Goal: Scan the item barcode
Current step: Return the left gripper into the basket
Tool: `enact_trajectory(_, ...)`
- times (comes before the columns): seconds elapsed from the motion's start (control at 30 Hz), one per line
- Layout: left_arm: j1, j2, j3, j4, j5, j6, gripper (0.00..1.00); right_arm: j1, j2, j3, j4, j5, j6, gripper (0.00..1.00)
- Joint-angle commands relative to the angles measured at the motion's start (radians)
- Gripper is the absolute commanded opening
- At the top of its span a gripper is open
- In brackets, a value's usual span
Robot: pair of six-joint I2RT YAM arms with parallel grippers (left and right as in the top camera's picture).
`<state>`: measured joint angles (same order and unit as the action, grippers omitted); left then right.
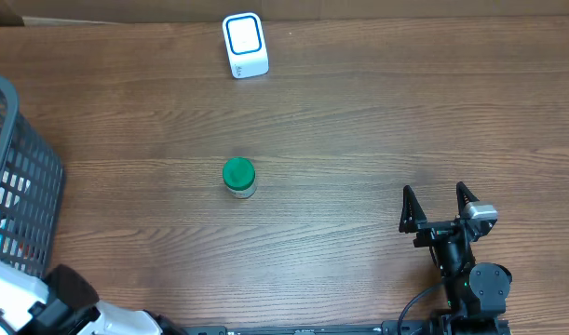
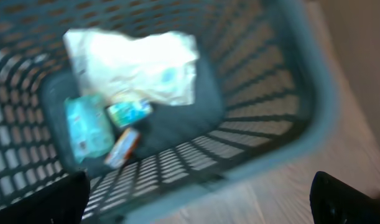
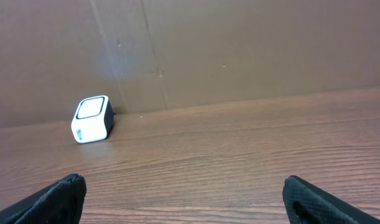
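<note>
A white barcode scanner (image 1: 244,44) with a white, blue-edged window stands at the far edge of the table and also shows in the right wrist view (image 3: 91,118). A small jar with a green lid (image 1: 238,177) stands upright mid-table. My right gripper (image 1: 435,191) is open near the front right, empty, pointing toward the scanner (image 3: 182,183). My left gripper (image 2: 199,205) is open and empty, hovering by the rim of a grey basket (image 2: 314,93). Inside lie a white bag (image 2: 140,65), a teal packet (image 2: 87,124) and an orange box (image 2: 122,146); this view is blurred.
The grey mesh basket (image 1: 23,177) stands at the table's left edge, with the left arm's white body (image 1: 19,298) just in front of it. A brown cardboard wall (image 3: 239,50) rises behind the scanner.
</note>
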<state>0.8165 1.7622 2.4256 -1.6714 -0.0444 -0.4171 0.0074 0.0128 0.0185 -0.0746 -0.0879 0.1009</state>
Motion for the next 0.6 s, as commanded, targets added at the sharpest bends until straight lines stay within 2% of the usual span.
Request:
enact_trajectory(0.0,0.056,-0.017,-0.091,0.025,0.035,-0.018,1.0,0.003,-0.01,-0.012,0.005,0.009,-0.001,1.0)
enact_trajectory(0.33,0.098,-0.017,-0.442,0.172,0.011,-0.001,1.0,0.003,-0.01,-0.012,0.005,0.009,-0.001,1.0)
enact_trajectory(0.57,0.1,-0.017,-0.661,0.299,-0.009,0.1,0.99,0.003,-0.01,-0.012,0.005,0.008,-0.001,1.0)
